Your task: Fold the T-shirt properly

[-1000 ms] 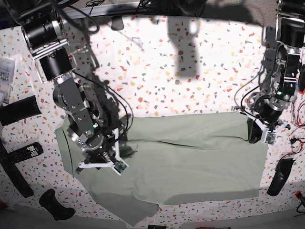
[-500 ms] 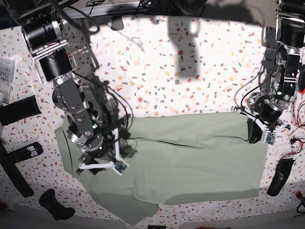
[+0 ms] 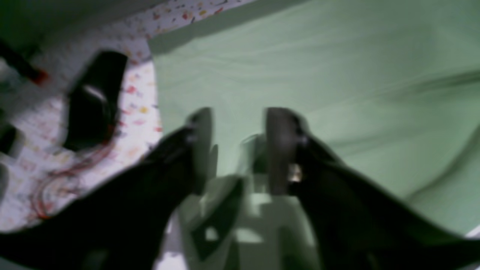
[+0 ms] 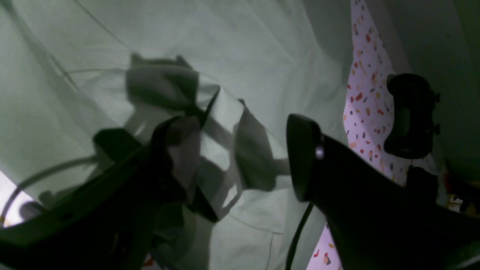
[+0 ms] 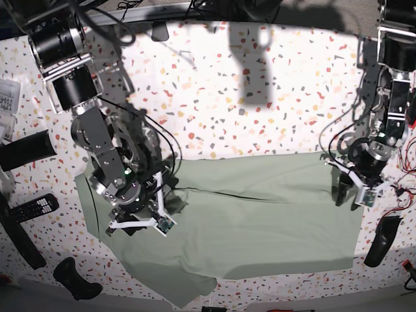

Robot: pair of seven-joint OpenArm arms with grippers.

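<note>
The pale sage-green T-shirt (image 5: 260,227) lies spread flat across the near half of the speckled table, with a dark seam line across its middle. My right gripper (image 5: 130,219) is low over the shirt's left part. In the right wrist view it (image 4: 240,131) is wide open, with a raised fold of the shirt (image 4: 221,112) between the jaws. My left gripper (image 5: 349,190) hovers at the shirt's right edge. In the blurred left wrist view it (image 3: 240,116) is open over the shirt (image 3: 337,75) and holds nothing.
A black game controller (image 5: 77,279) lies at the front left, also in the right wrist view (image 4: 410,116). A remote (image 5: 32,208) and a black cylinder (image 5: 26,149) lie left. A black mouse-like object (image 5: 380,240) and red wires (image 5: 404,195) lie right.
The left gripper has shifted slightly toward the front at the shirt's right edge. The fabric by the right gripper has been pulled, and a dark seam line now shows across the middle.
</note>
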